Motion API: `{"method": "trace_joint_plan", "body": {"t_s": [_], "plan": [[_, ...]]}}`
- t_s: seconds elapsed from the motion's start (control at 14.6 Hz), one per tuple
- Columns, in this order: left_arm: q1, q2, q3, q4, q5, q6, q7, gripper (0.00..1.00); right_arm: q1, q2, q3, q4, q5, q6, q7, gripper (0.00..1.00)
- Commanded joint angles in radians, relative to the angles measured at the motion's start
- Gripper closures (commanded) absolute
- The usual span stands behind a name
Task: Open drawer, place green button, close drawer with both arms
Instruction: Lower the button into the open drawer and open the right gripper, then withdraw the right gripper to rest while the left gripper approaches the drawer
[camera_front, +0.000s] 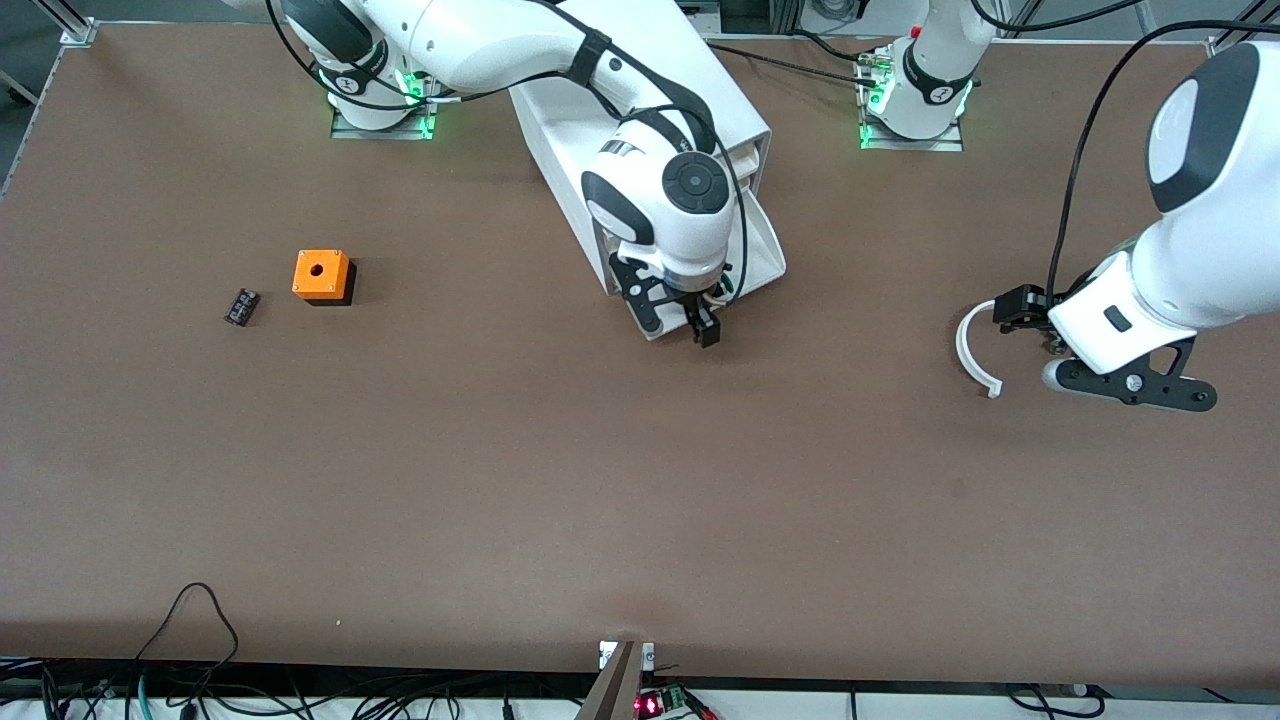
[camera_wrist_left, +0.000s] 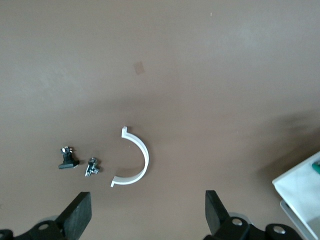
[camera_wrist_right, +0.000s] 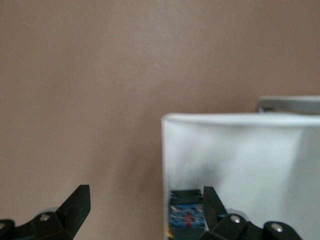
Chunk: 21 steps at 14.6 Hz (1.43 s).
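The drawer (camera_front: 755, 245) is pulled out of the cabinet (camera_front: 640, 110). The button (camera_wrist_right: 187, 212) is seen lying inside it, under the right gripper (camera_front: 680, 318), whose fingers are spread. The left gripper (camera_wrist_left: 147, 220), also spread and empty, is held waiting above the tabletop (camera_front: 600, 480). Placing looks done; next the drawer must be pushed shut.

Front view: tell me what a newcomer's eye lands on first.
The right gripper hangs open over the pulled-out drawer of the white cabinet mid-table, the button beneath it. The left gripper hovers open over a white curved piece toward the left arm's end.
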Motion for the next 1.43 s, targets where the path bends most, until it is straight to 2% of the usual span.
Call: {"method": "trace_joint_plan", "body": {"t_s": [0.0,0.14,0.61,1.09,1.37], "plan": [[0.015,-0.148,-0.009,-0.220,-0.013,0.127,-0.037,0.00,-0.067,-0.029,0.009,0.019,-0.008,-0.009,-0.109,0.00],[0.041,-0.202,-0.009,-0.304,-0.050,0.172,-0.034,0.00,-0.117,-0.037,0.012,0.019,-0.002,-0.009,-0.204,0.00],[0.038,-0.202,-0.009,-0.302,-0.050,0.172,-0.026,0.00,-0.340,-0.121,0.012,0.016,0.078,-0.129,-0.764,0.00],[0.035,-0.202,-0.009,-0.300,-0.054,0.172,-0.031,0.00,-0.548,-0.198,0.009,0.008,0.084,-0.278,-1.279,0.00],[0.031,-0.202,-0.009,-0.299,-0.050,0.172,-0.037,0.00,-0.656,-0.248,0.009,-0.019,0.102,-0.325,-1.501,0.00]]}}
